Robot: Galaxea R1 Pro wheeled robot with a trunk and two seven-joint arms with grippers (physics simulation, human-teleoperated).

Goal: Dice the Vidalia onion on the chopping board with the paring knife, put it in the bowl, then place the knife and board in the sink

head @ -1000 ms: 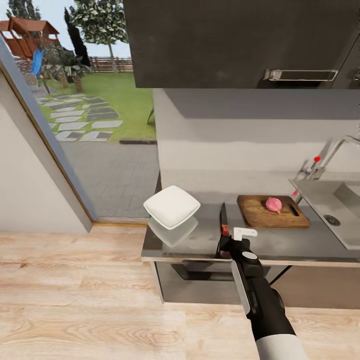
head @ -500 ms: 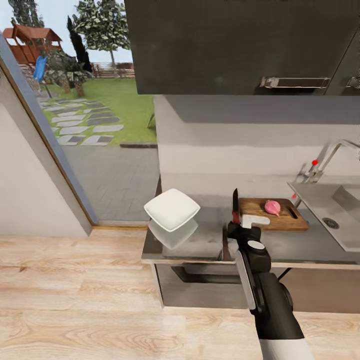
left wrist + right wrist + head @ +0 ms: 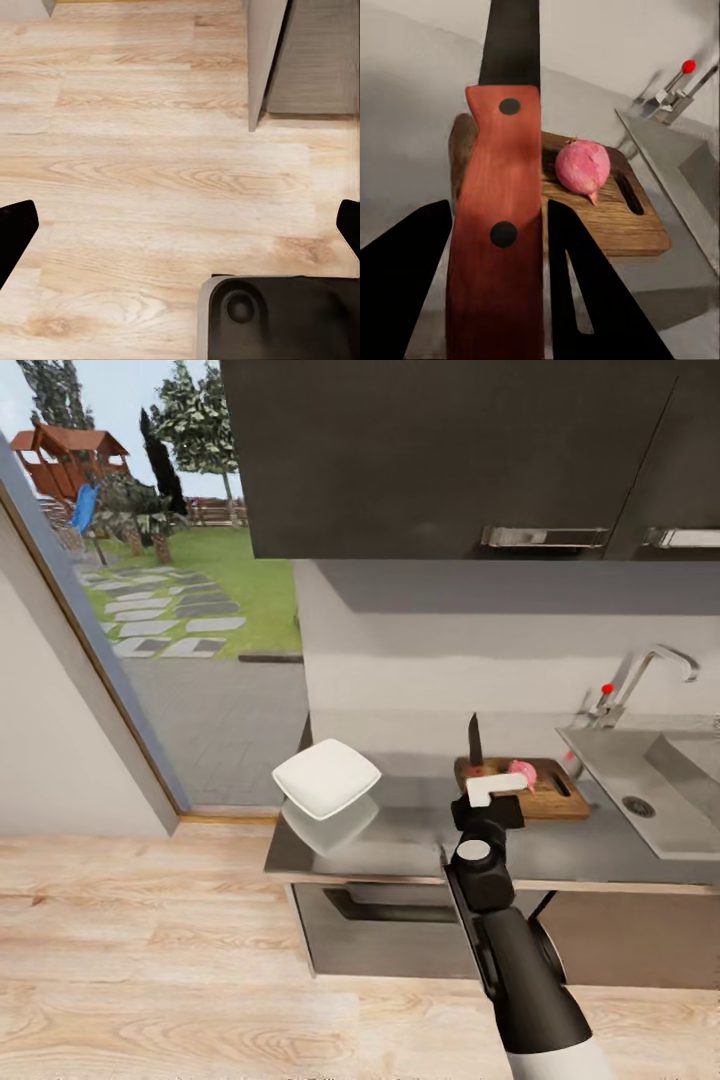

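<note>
Raised since a second ago, the short dark-bladed paring knife with reddish-brown wooden handle (image 3: 499, 225) stands blade-up, pinched in the right tool (image 3: 487, 792). Just beyond it, the pink onion (image 3: 583, 167) lies on the dark brown wooden chopping board (image 3: 615, 214) atop the grey table (image 3: 400, 840). Left tool's (image 3: 180, 225) fingers spread over wooden floor (image 3: 150, 150).

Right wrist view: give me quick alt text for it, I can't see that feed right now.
The right gripper holds the knife upright by its reddish wooden handle, dark blade pointing away from the camera. Behind it, a pink onion sits whole on the wooden chopping board on the grey countertop, with the sink and its red-tipped tap beyond.
</note>
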